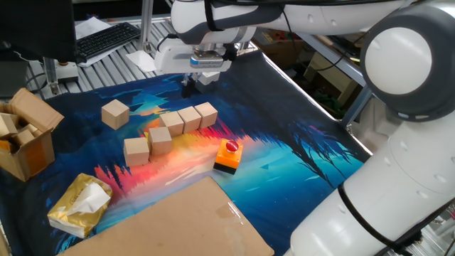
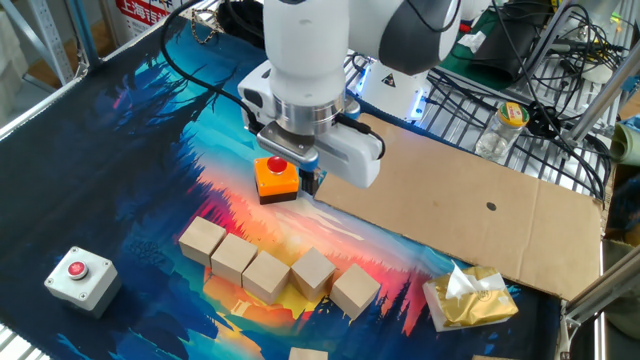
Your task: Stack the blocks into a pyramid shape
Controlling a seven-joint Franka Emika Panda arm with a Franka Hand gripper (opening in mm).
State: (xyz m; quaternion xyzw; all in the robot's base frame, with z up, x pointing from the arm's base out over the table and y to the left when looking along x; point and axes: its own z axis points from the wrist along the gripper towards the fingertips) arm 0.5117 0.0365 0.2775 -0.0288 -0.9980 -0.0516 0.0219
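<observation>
Six plain tan wooden blocks lie flat on the colourful mat, none stacked. Three form a row (image 1: 190, 118), two more (image 1: 148, 144) sit just in front of it, and a lone block (image 1: 114, 113) lies to the left. In the other fixed view five blocks (image 2: 266, 275) form a line, and the sixth (image 2: 308, 354) peeks in at the bottom edge. My gripper (image 1: 191, 89) hangs above the mat behind the row, apart from every block. Its fingers look apart and hold nothing. The other fixed view shows my gripper (image 2: 288, 170) overlapping the orange box.
An orange-and-black box with a red button (image 1: 227, 156) sits right of the blocks. A large cardboard sheet (image 1: 178, 220) lies at the front, a yellow tissue pack (image 1: 78, 205) and an open cardboard box (image 1: 25, 135) at the left. A grey button box (image 2: 80, 275) stands near the mat's edge.
</observation>
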